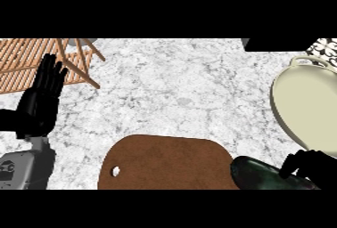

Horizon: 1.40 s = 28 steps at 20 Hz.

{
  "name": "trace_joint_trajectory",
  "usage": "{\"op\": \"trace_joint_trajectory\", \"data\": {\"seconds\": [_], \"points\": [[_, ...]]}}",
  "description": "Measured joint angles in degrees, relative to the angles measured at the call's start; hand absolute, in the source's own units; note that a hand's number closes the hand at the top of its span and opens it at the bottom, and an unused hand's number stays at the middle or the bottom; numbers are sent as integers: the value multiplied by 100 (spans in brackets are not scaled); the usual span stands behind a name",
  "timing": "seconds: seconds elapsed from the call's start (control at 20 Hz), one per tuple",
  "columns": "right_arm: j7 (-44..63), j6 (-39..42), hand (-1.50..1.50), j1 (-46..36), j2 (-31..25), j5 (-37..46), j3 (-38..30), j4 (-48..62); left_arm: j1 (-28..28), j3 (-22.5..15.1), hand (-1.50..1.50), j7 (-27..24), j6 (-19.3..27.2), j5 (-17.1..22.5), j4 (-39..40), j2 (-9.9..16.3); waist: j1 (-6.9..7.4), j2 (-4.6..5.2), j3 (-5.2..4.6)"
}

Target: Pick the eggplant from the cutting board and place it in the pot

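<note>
The head view looks steeply down on a table (178,89) with a white and grey marbled top. A brown cutting board (168,162) with rounded corners lies at the lower middle, its near side cut off by the view's lower edge, and a small hole shows near its left edge. The eggplant (258,173), dark and glossy, sits at the board's right end, overlapping its right edge and reaching past it over the table. The right hand (304,165) comes in at the lower right corner, and its dark fingers are curled down over the eggplant's right end, closing on it; whether the eggplant rests on the board or is raised off it cannot be told from this view. The pot (306,104), a cream vessel with a pale inside and a handle at its far rim, stands against the right edge of the view, just above the right hand and apart from the board. The left hand (41,100) shows at the left edge, held open with its fingers straight and pointing up, touching nothing, above a grey forearm (23,167). Behind its fingertips, in the upper left corner, lies a wooden slatted rack (26,62) with thin crossed sticks at its right side. A patterned black and white patch (326,46) shows in the upper right corner, beyond the pot.
</note>
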Motion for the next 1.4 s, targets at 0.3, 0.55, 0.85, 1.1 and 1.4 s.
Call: {"op": "trace_joint_trajectory", "data": {"seconds": [0.3, 0.55, 0.85, 1.1, 1.4], "points": [[-540, 124, 150, 73, -570, -1299, -1840, 410, -128, -6, 0, 17, 42, -38, 58, -20, 26, 11, 6], [-1510, 70, 150, -92, -1007, -2919, -3256, 1465, -162, -20, 0, 29, 19, -39, 89, -32, 46, 12, 8], [-2966, 114, 150, -652, -1449, -4067, -4286, 3353, -226, -54, 0, 115, 45, -61, 44, -65, 99, 16, 5], [-4205, 94, 150, -1279, -1761, -4333, -4621, 5132, -237, -83, 0, 122, 11, -68, 30, -83, 139, 23, 5], [-4971, -256, 150, -2416, -1835, -3980, -4463, 7148, -342, -28, 0, -5, -23, -106, 253, -60, 170, 31, 2]]}}
